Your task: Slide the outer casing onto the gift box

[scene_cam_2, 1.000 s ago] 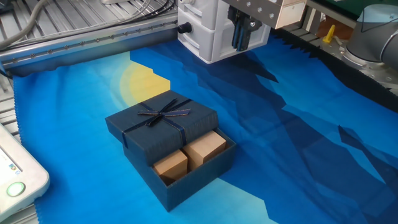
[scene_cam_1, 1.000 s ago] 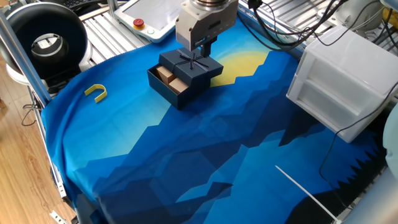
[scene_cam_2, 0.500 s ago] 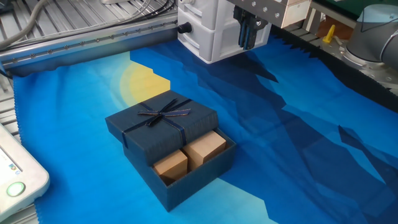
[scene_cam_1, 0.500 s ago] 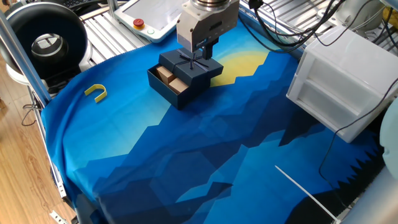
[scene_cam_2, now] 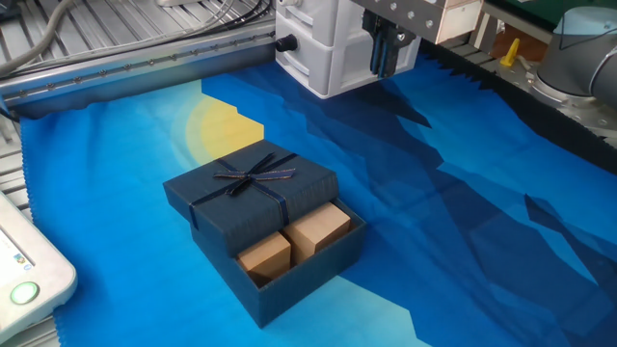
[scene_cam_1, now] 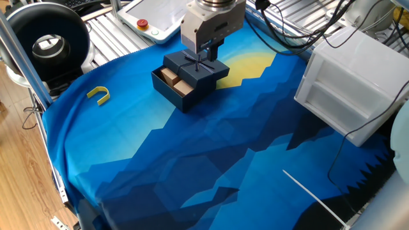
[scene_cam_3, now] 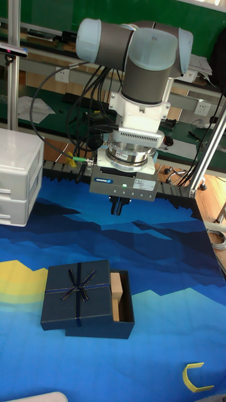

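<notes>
The counter is draped in a blue cloth printed with jagged mountain shapes and a yellow sun. Below the fingers, well apart from them, sits the gift box, a dark navy square tray with plain sides; two tan-brown blocks show in its uncovered end. The outer casing, equally navy and flat-topped, lies over most of the tray, pushed only part way on, with a thin dark ribbon cross and a small bow on its lid. The fingers hang in the air with nothing between them, drawn close together with barely a gap.
</notes>
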### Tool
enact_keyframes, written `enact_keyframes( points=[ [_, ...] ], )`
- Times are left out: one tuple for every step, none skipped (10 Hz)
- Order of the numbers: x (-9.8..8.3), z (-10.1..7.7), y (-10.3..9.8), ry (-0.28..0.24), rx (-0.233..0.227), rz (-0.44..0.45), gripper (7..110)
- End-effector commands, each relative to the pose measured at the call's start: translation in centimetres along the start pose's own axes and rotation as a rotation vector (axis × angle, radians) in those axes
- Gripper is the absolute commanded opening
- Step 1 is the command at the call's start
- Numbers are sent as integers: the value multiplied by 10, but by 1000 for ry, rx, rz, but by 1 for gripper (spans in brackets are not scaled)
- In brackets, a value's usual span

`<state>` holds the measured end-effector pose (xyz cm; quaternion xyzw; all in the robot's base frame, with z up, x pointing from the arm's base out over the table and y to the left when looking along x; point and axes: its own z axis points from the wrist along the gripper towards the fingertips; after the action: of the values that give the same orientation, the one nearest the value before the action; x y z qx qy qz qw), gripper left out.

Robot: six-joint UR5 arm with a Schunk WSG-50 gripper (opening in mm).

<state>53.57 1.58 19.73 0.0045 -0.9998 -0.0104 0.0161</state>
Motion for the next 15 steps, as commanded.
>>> enact_keyframes(
  points=[
    [-2,0,16,5,-60,1,7],
    [-9,4,16,3,-55,0,7],
    [-21,7,14,1,-52,-10,7],
    [-34,8,15,5,-62,-23,7],
    [-48,8,12,14,-62,-39,7],
    [-55,8,-7,62,-8,-76,7],
    [-79,12,-25,71,32,-119,7],
    [-91,13,-26,92,16,-132,7],
    [-98,12,-26,100,4,-136,7],
    [-102,10,-35,99,27,-143,7],
    [-102,10,-56,102,93,-162,7],
    [-101,14,-62,90,89,-176,7],
    [-99,16,-60,87,61,-178,7],
    [-99,17,-69,80,72,-185,7],
    [-103,15,-83,65,97,-218,7]
  ],
)
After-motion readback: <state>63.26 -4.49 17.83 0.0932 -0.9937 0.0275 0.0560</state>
